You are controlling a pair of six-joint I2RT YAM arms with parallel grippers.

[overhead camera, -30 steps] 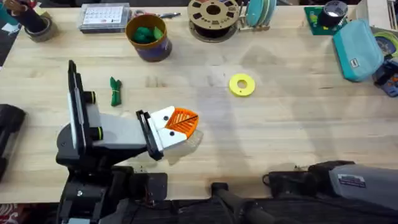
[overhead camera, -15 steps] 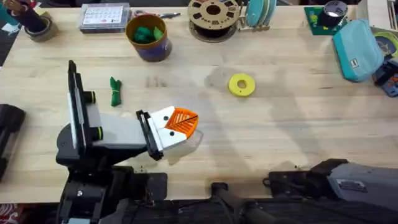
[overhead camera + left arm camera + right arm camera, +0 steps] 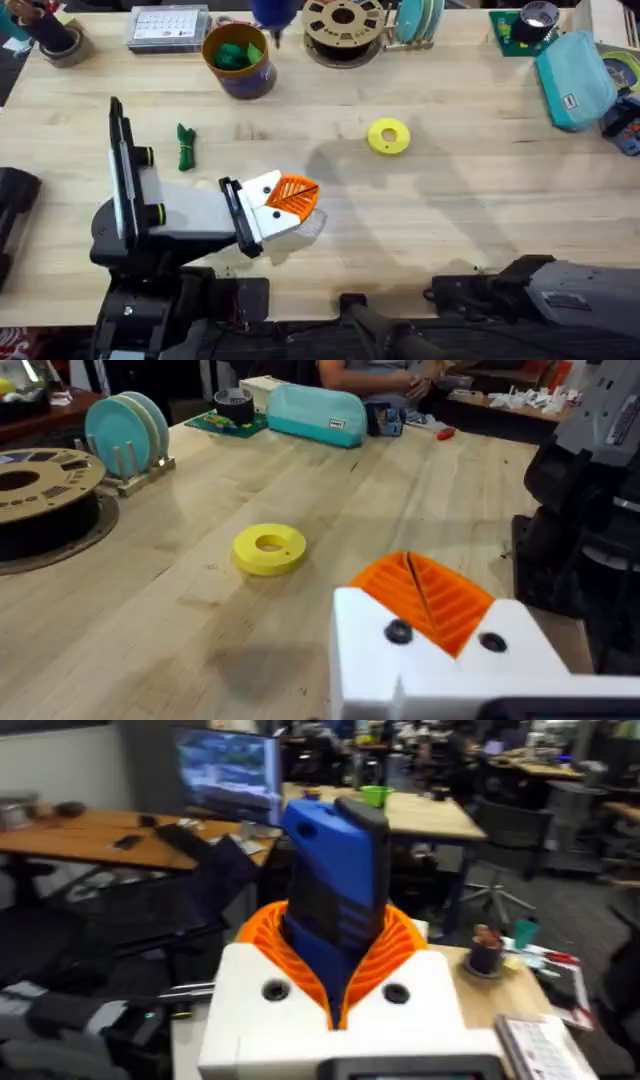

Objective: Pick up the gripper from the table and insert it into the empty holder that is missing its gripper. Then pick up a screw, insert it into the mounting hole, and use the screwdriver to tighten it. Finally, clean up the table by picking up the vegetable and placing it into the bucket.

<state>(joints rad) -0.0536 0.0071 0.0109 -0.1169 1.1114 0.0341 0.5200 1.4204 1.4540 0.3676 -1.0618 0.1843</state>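
Here: right end effector (image 3: 335,975) clamps screwdriver (image 3: 338,885); left end effector (image 3: 290,198) pinched together beside vegetable (image 3: 185,147), yellow ring (image 3: 389,136).

Blue screwdriver (image 3: 335,890) upright; dark-green vegetable (image 3: 185,146) lying near bucket (image 3: 238,60).

So on the counter (image 3: 480,180) I count one bucket (image 3: 238,62), one dark-green vegetable (image 3: 186,146), one yellow ring (image 3: 389,137), one filament spool (image 3: 344,24), one teal pouch (image 3: 575,78), plus one blue screwdriver (image 3: 338,885) held up in my right gripper.
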